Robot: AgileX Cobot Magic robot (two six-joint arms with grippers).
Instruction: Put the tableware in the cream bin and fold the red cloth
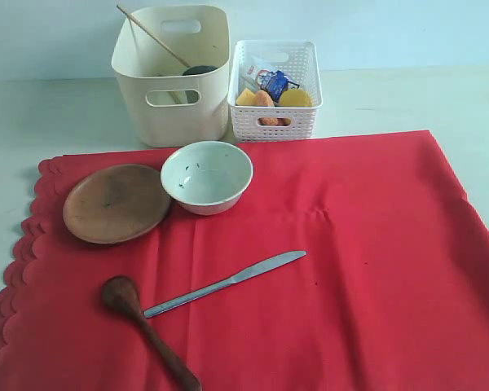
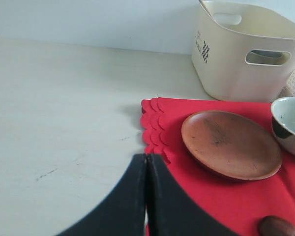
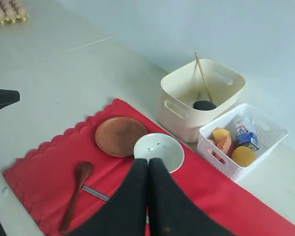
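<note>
- The red cloth (image 1: 350,269) was spread flat on the pale table (image 1: 49,114), scalloped edge to the left, with four pieces lying on it: the brown round plate (image 1: 116,203), the white speckled bowl (image 1: 206,176) close beside it, the metal knife (image 1: 228,283) and the dark wooden spoon (image 1: 147,330).
- Behind the cloth, the cream bin (image 1: 173,77) was seen with a pale wooden chopstick (image 1: 152,36) leaning out above a dark rounded item (image 1: 200,71).
- Just beside the bin, a white lattice basket (image 1: 248,122) was filled with food and a milk carton (image 1: 273,81).
- The left gripper (image 2: 146,162), over the scalloped edge, and the right gripper (image 3: 148,164) were pictured with jaws pressed together, nothing held.
</note>
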